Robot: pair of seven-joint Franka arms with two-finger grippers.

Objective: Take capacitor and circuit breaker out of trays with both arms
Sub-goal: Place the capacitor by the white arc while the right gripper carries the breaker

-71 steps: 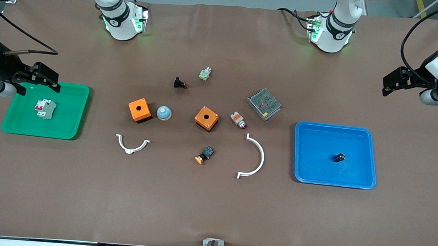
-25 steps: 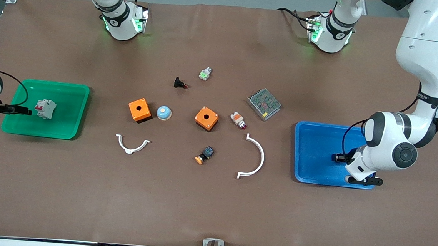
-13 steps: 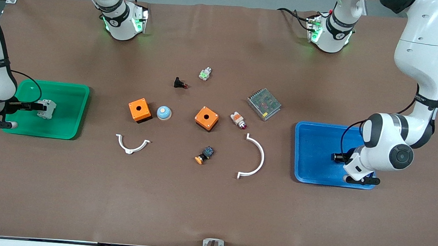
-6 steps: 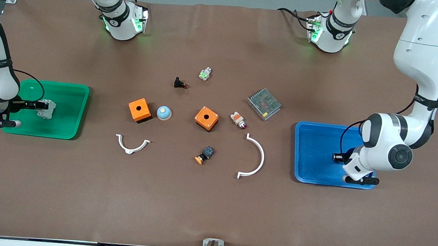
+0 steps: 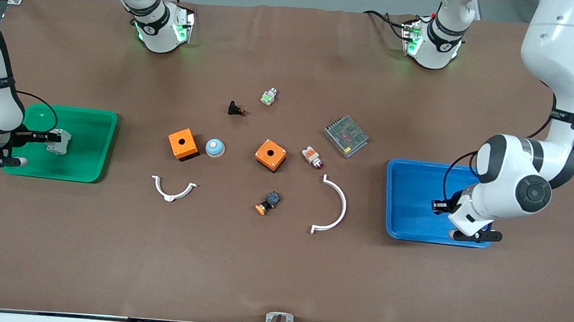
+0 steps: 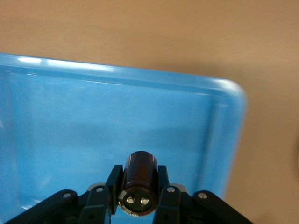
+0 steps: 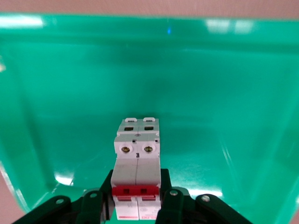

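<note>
Your capacitor (image 6: pixel 139 183) sits pinched between the two fingers of the left gripper (image 6: pixel 138 196), its round terminal end facing the wrist camera and its long axis running straight out along the fingers, away from the wrist. It is over the floor of the blue tray (image 6: pixel 229 126), inside the rim, and whether it has cleared the floor yet you cannot tell (the wrist view shows only blue under it). In the front view the left gripper (image 5: pixel 440 206) hangs over the middle of that tray (image 5: pixel 407 174).

Your circuit breaker (image 7: pixel 137 163) is clamped likewise by the right gripper (image 7: pixel 137 198), the jaws closed on its narrow flanks near the red lever strip, the long side of the block pointing out from the wrist and lying flat-on to the fingers. It is over the green tray (image 7: pixel 243 93), and the front view puts the right gripper (image 5: pixel 46 137) and the breaker (image 5: pixel 61 141) over the middle of the green tray (image 5: pixel 93 117).

So each part lies dead ahead of its own jaws, already gripped; the coming move, as I judge it, turns on going up first, since the tray walls stand on every side. The orange boxes (image 5: pixel 183 144), the white arcs (image 5: pixel 333 206) and the other small parts stand well apart, mid-table.
</note>
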